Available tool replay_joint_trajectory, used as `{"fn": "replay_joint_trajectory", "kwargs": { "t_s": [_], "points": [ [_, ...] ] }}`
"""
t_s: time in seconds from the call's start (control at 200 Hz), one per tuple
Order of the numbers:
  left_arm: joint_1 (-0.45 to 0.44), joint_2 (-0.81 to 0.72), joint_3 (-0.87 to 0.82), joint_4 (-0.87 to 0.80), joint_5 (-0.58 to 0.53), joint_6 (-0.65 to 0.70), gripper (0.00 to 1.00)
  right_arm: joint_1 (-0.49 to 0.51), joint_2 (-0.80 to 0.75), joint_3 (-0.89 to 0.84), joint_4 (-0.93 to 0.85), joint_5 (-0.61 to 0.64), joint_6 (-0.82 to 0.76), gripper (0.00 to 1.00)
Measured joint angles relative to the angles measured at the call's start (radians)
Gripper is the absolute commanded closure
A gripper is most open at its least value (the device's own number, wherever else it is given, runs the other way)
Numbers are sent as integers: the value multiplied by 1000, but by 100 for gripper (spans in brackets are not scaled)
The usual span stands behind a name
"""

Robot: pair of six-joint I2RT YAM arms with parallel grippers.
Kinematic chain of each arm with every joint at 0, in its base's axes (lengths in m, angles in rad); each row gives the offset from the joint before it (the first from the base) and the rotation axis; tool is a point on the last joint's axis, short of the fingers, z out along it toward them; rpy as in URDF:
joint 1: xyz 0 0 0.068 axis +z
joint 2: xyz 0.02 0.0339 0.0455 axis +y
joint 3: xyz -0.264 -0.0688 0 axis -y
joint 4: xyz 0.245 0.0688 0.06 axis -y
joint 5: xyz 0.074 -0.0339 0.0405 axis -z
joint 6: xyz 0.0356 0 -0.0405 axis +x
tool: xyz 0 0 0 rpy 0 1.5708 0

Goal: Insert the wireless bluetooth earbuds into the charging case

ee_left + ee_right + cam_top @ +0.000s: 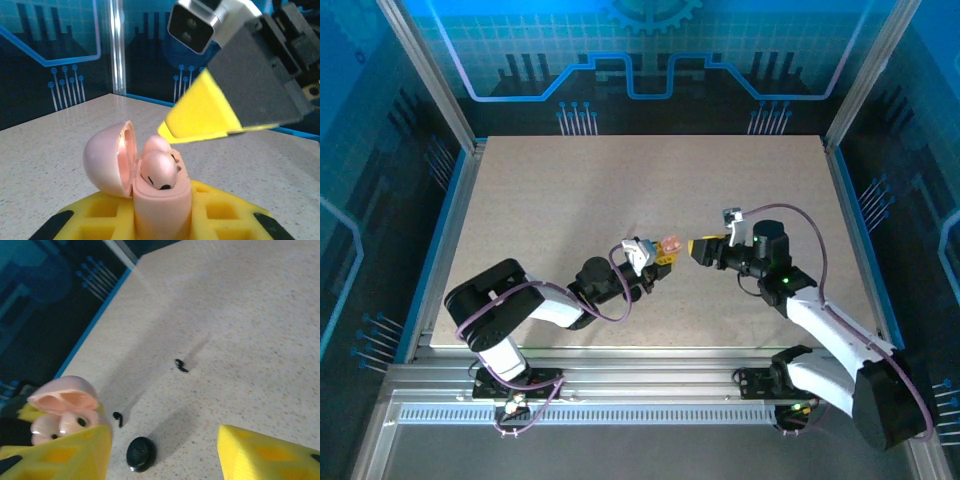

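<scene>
A pink charging case [161, 200] stands upright with its lid [105, 160] swung open to the left, and my left gripper [162, 227] is shut on its body between yellow fingers [220, 210]. Two pink earbuds [159, 169] sit in its wells. In the top view the case [669, 243] is at mid-table, with my right gripper [703, 250] just to its right. That right gripper [162, 442] is open and holds nothing; one of its yellow fingers [205, 112] hovers above and right of the case. Two tiny black stemmed earbuds [181, 365] [118, 418] lie on the table beyond.
A round black disc [141, 453] lies on the speckled table [240, 330] well below the grippers and the case [65, 410]. The table's blue left edge [95, 320] and a dark wall lie farther off.
</scene>
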Motion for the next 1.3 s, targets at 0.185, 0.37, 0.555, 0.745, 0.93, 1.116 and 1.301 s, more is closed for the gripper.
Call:
{"fn": "replay_joint_trajectory", "kwargs": {
  "t_s": [0.185, 0.37, 0.555, 0.745, 0.93, 1.116, 1.301],
  "points": [
    [0, -1, 0, -1, 117, 5, 78, -43, -42, 14, -7, -219, -97, 33],
    [0, -9, 0, -1, 198, 3, 77, -84, -26, 97, -73, -413, -166, 32],
    [0, -13, 2, -1, 241, -4, 77, -92, 63, 169, -158, -532, -207, 31],
    [0, -19, 2, 0, 264, -5, 77, -92, 127, 190, -214, -572, -229, 32],
    [0, -21, 4, 0, 268, -23, 77, -88, 171, 223, -267, -637, -279, 38],
    [-1, -21, 8, 8, 266, -43, 76, -85, 181, 256, -354, -699, -367, 48],
    [-3, -21, 8, 10, 260, -57, 76, -94, 179, 287, -446, -732, -478, 54]
  ]
}}
